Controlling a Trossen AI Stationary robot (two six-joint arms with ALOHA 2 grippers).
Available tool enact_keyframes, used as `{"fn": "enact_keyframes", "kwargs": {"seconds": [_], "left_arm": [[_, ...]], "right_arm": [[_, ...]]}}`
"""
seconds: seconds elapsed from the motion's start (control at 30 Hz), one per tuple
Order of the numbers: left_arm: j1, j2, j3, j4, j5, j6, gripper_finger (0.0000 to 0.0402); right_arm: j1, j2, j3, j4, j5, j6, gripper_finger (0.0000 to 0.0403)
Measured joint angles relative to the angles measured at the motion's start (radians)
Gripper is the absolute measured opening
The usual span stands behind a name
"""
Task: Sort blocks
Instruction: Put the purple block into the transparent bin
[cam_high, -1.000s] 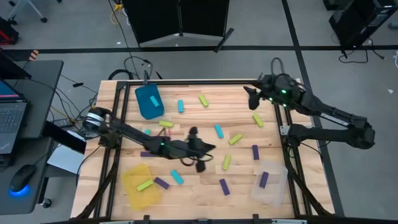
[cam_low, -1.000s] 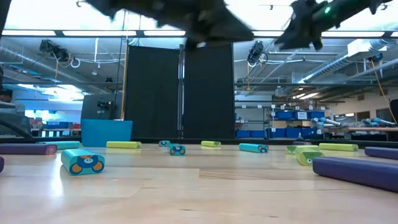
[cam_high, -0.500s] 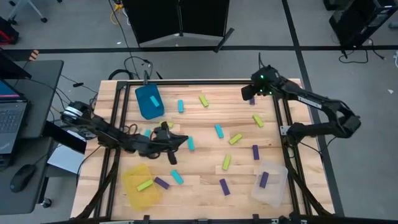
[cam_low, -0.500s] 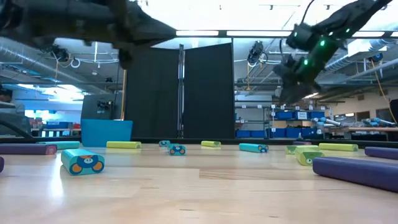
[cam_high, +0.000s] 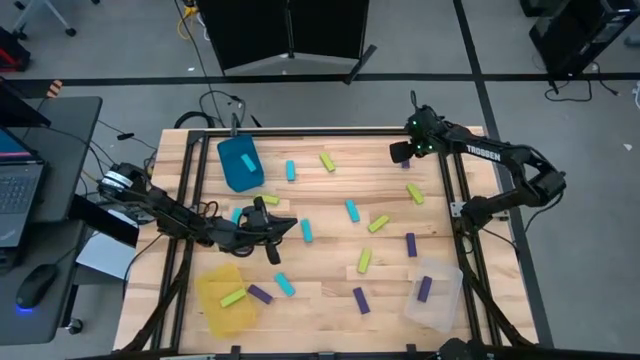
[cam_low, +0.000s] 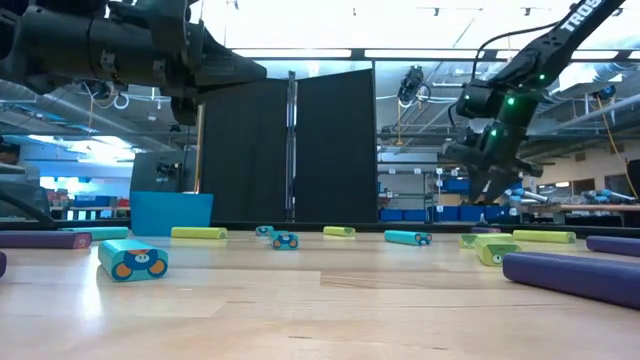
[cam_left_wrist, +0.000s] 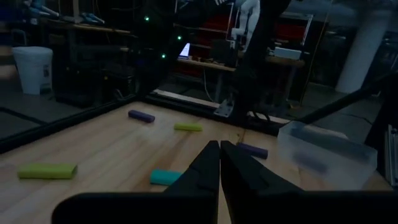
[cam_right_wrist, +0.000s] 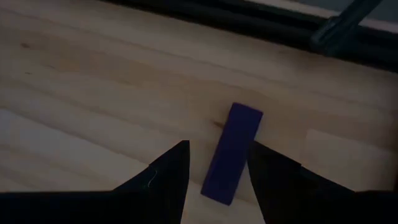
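Cyan, lime and purple blocks lie flat and scattered on the wooden table, among them a cyan block (cam_high: 307, 231), a lime block (cam_high: 377, 223) and a purple block (cam_high: 410, 244). My left gripper (cam_high: 292, 225) (cam_left_wrist: 219, 152) is shut and empty. It hovers over the table's middle left, just left of that cyan block. My right gripper (cam_high: 398, 152) (cam_low: 492, 190) is open near the far right corner. It points down above a purple block (cam_right_wrist: 233, 152), which shows between its fingers (cam_right_wrist: 168, 174) in the right wrist view.
A teal bin (cam_high: 240, 163) stands at the far left. A yellow bin (cam_high: 212, 310) with a lime block sits at the near left. A clear bin (cam_high: 440, 300) with a purple block sits at the near right. The black frame rail (cam_high: 300, 131) runs along the far edge.
My left gripper has drawn back from the table's middle toward the left edge, staying above the table. My right gripper has come down toward the table near the far right corner as its arm folded in.
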Motion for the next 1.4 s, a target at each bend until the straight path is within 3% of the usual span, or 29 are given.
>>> {"fn": "enact_keyframes", "kwargs": {"seconds": [0.37, 0.57, 1.4], "left_arm": [[0.0, 0.0, 0.0, 0.003, 0.0, 0.045, 0.0023], [0.0, 0.0, 0.0, 0.004, 0.001, 0.045, 0.0023], [0.0, 0.001, 0.0, 0.01, 0.001, 0.058, 0.0023]], "right_arm": [[0.029, 0.121, 0.0, -0.008, 0.084, 0.059, 0.0238], [0.041, 0.163, 0.027, -0.028, 0.125, 0.087, 0.0251], [0.077, 0.218, 0.048, -0.105, 0.12, 0.147, 0.018]]}}
